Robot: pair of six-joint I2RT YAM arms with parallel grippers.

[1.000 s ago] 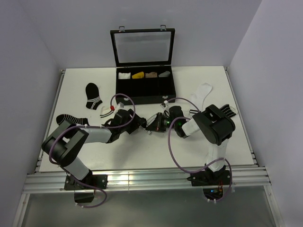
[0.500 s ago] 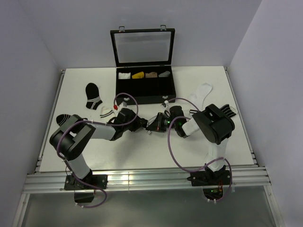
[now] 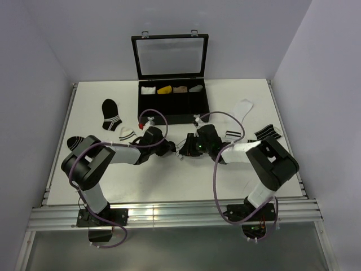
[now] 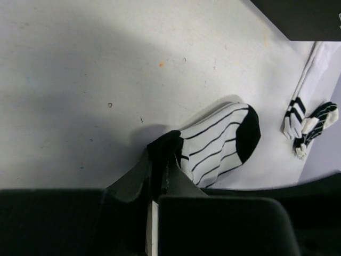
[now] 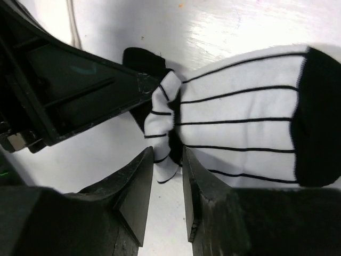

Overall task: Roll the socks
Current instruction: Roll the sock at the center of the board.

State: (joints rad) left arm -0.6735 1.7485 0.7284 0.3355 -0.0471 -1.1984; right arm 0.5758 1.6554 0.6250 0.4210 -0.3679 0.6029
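At the middle of the surface (image 3: 169,180), seen from above, my left hand (image 3: 168,148) and right hand (image 3: 185,149) are meeting tip to tip. Through the left wrist, the left hand, just closed, is clamping the black cuff of the striped sock (image 4: 216,145), which is lying flat beyond my fingertips. Through the right wrist, my right hand is loosening, fingers now apart around the bunched edge. I judge the roll is passing across, barely begun.

Striped sock (image 5: 240,117) lower edge hidden behind right jaws; box (image 3: 172,117) contents indistinct.
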